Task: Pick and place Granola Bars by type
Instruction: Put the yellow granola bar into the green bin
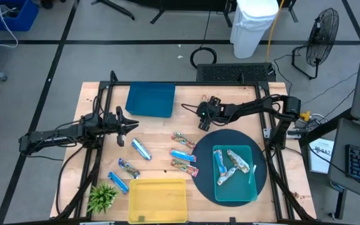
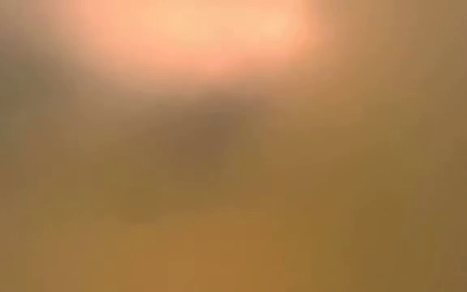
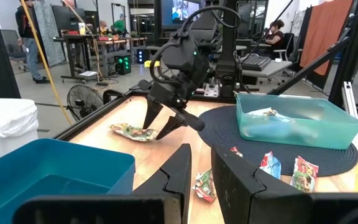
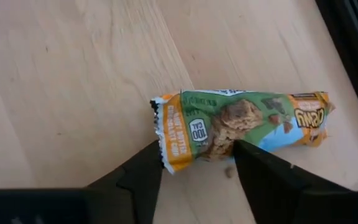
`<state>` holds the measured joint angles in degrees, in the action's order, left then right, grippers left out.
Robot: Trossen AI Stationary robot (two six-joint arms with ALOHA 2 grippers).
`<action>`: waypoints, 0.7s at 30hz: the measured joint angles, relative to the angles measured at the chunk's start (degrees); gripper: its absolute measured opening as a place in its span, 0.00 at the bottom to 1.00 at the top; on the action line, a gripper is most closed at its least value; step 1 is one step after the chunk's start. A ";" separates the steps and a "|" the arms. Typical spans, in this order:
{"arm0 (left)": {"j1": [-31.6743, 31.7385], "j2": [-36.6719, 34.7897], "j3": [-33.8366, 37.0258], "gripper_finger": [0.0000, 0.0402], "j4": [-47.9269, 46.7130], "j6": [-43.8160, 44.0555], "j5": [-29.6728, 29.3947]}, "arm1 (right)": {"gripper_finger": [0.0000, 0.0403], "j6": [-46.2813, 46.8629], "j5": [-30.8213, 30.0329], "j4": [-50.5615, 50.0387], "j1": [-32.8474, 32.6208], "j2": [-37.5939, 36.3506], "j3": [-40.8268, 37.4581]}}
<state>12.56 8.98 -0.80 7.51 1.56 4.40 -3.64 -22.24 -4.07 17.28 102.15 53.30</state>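
A green-and-orange granola bar lies flat on the wood near the table's far edge. My right gripper is open just above it, one finger on each side of its near edge, apparently without touching. My left gripper waits open, beside the blue tray. Several more bars lie loose mid-table: blue-silver ones and multicoloured ones. Blue-silver bars lie in the teal tray.
The teal tray sits on a dark round mat at the right. A yellow tray is at the near edge, with a small green plant beside it. The low view shows only an amber blur. People sit at desks in the room beyond.
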 joint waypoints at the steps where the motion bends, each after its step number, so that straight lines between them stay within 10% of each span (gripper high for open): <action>1: 0.00 -0.01 -0.02 0.17 0.00 0.00 0.00 | 0.43 0.00 0.00 0.13 0.00 0.00 0.00; 9: 0.00 0.02 0.00 0.17 0.00 0.00 0.00 | 0.04 -1.88 0.03 3.48 -0.53 0.00 0.00; 21: 0.02 0.00 0.00 0.17 0.00 0.00 0.00 | 0.00 -5.31 0.07 5.97 -11.86 -7.04 0.00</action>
<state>12.57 8.98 -0.80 7.51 1.56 4.40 -8.95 -22.17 1.90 5.42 95.11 53.30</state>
